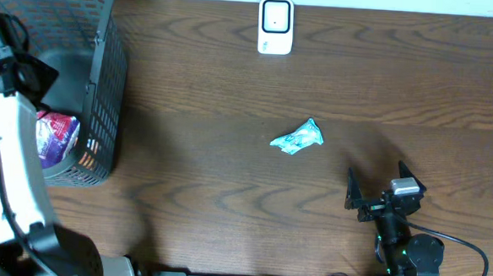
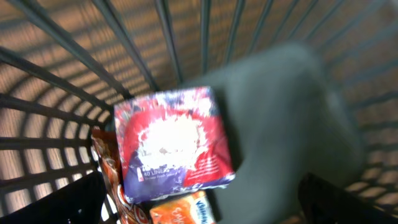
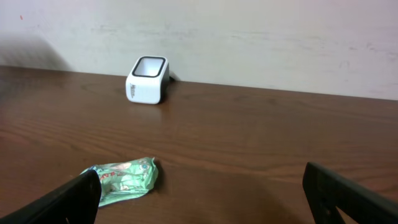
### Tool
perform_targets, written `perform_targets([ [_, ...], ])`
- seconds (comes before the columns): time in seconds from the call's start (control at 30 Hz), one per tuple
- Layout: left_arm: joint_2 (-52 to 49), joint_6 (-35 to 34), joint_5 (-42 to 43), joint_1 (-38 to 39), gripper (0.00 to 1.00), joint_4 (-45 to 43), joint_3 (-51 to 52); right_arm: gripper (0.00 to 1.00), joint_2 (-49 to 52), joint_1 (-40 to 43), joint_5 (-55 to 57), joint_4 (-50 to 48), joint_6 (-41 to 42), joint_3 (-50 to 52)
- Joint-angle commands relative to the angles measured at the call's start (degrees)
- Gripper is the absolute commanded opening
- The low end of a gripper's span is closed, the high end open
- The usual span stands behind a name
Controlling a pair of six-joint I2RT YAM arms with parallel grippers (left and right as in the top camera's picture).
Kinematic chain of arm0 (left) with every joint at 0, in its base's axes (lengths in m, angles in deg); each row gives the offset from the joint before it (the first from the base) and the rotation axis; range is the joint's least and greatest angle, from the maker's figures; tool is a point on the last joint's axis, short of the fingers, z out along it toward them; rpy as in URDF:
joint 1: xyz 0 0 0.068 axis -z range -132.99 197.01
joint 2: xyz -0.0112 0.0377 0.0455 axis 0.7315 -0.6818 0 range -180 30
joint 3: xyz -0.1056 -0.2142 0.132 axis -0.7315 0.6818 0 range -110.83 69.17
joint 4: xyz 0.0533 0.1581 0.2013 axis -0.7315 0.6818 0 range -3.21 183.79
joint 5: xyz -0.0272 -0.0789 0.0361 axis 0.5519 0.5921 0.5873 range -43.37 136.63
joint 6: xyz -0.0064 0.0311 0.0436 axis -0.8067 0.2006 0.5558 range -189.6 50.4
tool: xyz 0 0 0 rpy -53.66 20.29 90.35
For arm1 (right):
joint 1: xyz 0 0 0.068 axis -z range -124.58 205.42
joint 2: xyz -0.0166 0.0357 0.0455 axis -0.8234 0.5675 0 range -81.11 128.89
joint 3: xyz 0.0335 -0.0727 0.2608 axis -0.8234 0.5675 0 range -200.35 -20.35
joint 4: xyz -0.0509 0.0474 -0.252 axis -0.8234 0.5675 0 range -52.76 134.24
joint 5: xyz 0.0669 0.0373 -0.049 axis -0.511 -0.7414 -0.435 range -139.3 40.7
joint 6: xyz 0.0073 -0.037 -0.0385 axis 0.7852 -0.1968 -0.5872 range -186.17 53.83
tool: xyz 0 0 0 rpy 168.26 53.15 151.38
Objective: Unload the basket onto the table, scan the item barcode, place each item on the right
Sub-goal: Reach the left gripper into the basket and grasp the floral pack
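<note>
Red-and-purple packet (image 2: 174, 143) lies in the wire basket (image 1: 107, 88) beneath the wide-open, empty left end effector (image 2: 205, 203).

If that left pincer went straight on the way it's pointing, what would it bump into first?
Probably the red and purple packet lying in the grey basket; how far below is unclear.

The overhead camera is looking straight down on the whole table (image 1: 226, 196). The left wrist camera is peering closely down into the basket (image 2: 186, 37) at the left. The right wrist camera is sitting low at near right, facing the far wall (image 3: 249, 37), sharing the scanner (image 3: 148, 79) and green packet (image 3: 124, 179) with the overhead.
</note>
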Motion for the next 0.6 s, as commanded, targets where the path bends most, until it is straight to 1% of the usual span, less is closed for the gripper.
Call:
perform_targets([
  [0.0, -5.1, 1.9, 1.2, -0.3, 0.98, -0.2, 2.0, 0.99, -0.3, 0.3, 0.0, 0.2, 0.8, 0.1],
  [0.13, -13.0, 2.7, 1.1, -0.3, 0.98, -0.8, 2.0, 0.99, -0.3, 0.3, 0.1, 0.2, 0.8, 0.1],
  [0.23, -16.5, 2.8, 0.1, -0.3, 0.98, -2.1, 2.0, 0.99, -0.3, 0.3, 0.0, 0.2, 0.8, 0.1],
  [0.37, -19.4, 2.8, -2.3, -0.3, 0.98, -3.9, 2.0, 0.99, -0.3, 0.3, 0.0, 0.2, 0.8, 0.1],
  [0.57, -22.0, 3.8, -2.6, -0.6, 0.98, -5.0, 2.0, 0.99, -0.3, 0.3, 0.1, 0.2, 0.8, 0.1],
])
